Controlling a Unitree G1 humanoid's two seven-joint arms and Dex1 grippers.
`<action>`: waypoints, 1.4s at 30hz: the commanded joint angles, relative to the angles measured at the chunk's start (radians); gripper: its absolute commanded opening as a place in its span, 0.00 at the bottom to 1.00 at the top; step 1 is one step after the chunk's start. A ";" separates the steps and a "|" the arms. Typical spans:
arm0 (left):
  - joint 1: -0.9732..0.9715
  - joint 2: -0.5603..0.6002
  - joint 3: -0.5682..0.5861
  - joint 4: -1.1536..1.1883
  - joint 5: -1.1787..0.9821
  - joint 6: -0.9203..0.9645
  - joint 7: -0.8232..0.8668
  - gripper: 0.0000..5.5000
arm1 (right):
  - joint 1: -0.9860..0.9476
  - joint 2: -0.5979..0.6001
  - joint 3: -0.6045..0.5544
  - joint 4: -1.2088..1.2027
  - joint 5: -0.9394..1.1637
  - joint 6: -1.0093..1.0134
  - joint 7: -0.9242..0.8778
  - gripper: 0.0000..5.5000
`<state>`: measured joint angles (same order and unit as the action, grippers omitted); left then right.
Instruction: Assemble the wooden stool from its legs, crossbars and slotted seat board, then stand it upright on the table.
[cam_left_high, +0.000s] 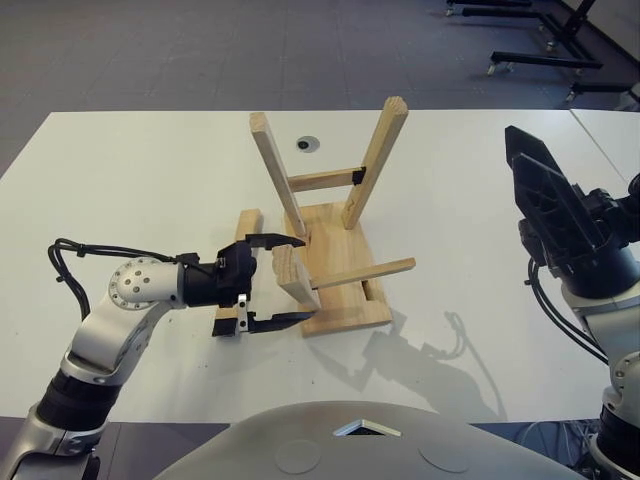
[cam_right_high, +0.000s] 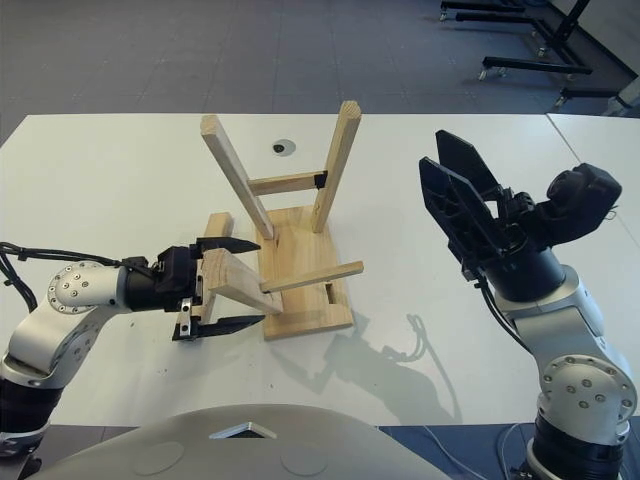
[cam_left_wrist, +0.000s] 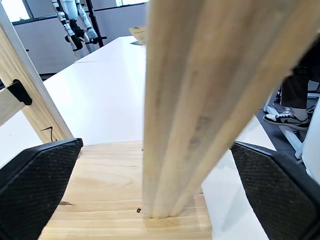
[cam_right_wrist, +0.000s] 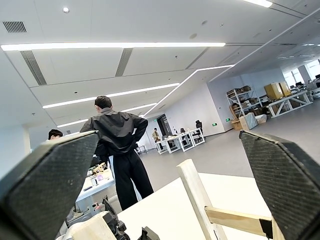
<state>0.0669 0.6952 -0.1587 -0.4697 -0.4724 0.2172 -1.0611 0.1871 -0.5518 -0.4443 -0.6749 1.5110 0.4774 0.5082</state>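
Observation:
The slotted seat board (cam_left_high: 345, 300) lies flat on the white table. Two legs (cam_left_high: 375, 160) stand up from its far end, joined by a crossbar (cam_left_high: 320, 181). A third leg (cam_left_high: 293, 278) leans on the board's near left corner, and its crossbar (cam_left_high: 365, 273) sticks out to the right. My left gripper (cam_left_high: 278, 282) is open around this leg; in the left wrist view the pads (cam_left_wrist: 35, 185) stand off the leg (cam_left_wrist: 200, 100) on both sides. A fourth leg (cam_left_high: 245, 222) lies on the table left of the board. My right gripper (cam_right_high: 430, 150) hangs open in the air to the right, holding nothing.
A round cable hole (cam_left_high: 307, 144) sits in the table behind the stool. The table (cam_left_high: 480, 300) stretches bare to the right of the board and a second table edge (cam_left_high: 610, 130) adjoins at far right. Wheeled frames (cam_left_high: 540, 55) stand on the floor beyond.

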 joint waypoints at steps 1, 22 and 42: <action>0.025 0.018 0.015 -0.028 -0.005 0.029 0.011 0.98 | -0.017 -0.016 -0.028 0.013 0.045 0.005 -0.005 0.94; 0.268 -0.126 0.128 0.016 0.335 0.091 0.528 0.98 | -0.055 -0.094 -0.016 0.065 0.082 0.088 0.015 0.94; 0.331 -0.202 0.113 -0.101 0.371 0.603 0.713 0.89 | 0.046 0.022 0.048 -0.096 0.036 0.011 -0.121 0.94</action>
<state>0.3701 0.5078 -0.0545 -0.5879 -0.0999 0.7411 -0.3680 0.2255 -0.5355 -0.3990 -0.7573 1.5688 0.4988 0.3981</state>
